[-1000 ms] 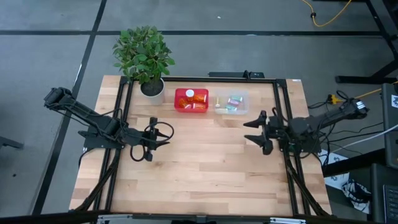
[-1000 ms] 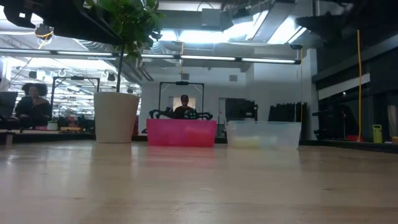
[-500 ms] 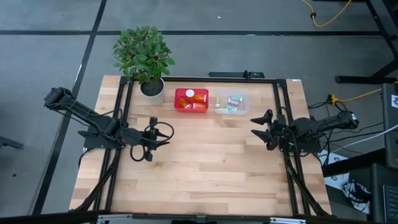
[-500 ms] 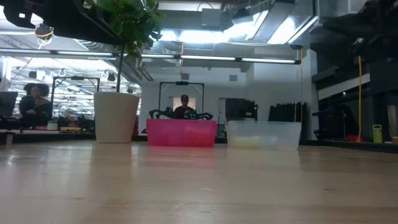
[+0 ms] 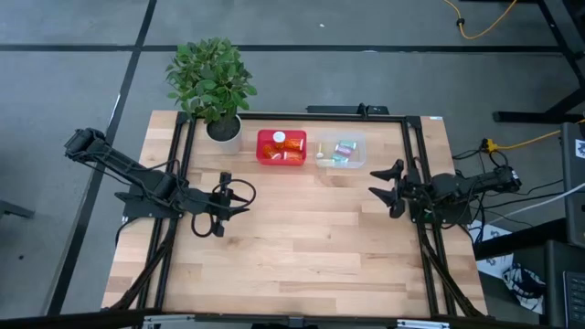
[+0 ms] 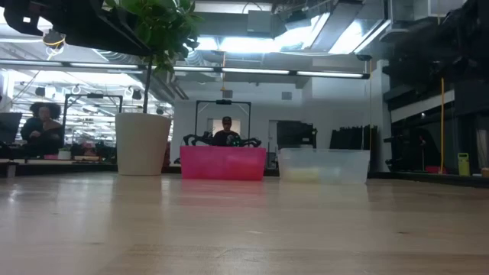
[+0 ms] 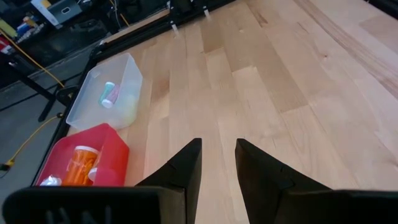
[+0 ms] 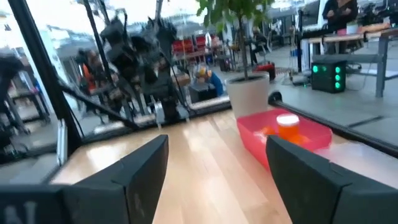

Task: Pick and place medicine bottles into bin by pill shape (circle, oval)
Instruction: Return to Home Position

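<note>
Plainly, the orange medicine bottles (image 5: pixel 291 143) lie in the red bin (image 5: pixel 260 149), which sits by the middle of the desk's (image 5: pixel 302 251) far edge. The pastel medicine bottles (image 5: pixel 345 148) lie in the clear bin (image 5: pixel 362 156) just beside it, toward the right edge. The left end effector (image 7: pixel 218 146) hangs over the desk's left half with its fingers a narrow gap apart and nothing between them. The right end effector (image 5: pixel 385 187) is near the right edge, its fingers spread wide and empty. A potted plant (image 5: pixel 223 130) stands at the far left corner.
</note>
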`<state>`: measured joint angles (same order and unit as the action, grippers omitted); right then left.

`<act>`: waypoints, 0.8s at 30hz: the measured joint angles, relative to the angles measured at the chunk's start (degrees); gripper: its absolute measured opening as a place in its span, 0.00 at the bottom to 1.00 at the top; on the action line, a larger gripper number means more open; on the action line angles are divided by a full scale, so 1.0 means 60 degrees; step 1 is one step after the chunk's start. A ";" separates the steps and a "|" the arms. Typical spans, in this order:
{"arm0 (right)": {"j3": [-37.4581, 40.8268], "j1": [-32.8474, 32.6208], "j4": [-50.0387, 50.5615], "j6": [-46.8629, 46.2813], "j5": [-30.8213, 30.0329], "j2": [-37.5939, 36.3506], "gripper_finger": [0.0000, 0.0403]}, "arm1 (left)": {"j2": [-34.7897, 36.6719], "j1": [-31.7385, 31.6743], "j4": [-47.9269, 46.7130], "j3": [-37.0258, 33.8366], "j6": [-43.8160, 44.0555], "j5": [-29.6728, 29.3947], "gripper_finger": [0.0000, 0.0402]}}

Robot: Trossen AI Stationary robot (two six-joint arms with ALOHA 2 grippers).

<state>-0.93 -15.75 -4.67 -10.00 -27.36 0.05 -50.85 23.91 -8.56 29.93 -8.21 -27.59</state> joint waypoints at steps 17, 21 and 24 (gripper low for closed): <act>0.0000 0.0000 0.0259 0.0248 -0.0010 0.0040 0.67 | 0.0181 -0.0115 0.0001 0.0000 0.0522 -0.0197 0.23; 0.0000 0.0000 0.0255 0.0377 -0.0010 0.0044 0.67 | 0.0873 -0.0194 -0.0486 0.0000 0.0947 -0.0667 0.23; 0.0000 0.0000 0.0255 0.0463 -0.0010 0.0048 0.67 | 0.1563 -0.0149 -0.0890 0.0000 0.1262 -0.0724 0.23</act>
<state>-0.93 -15.75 -3.14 -7.22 -27.42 0.34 -41.47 23.02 -13.90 29.93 -0.63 -31.94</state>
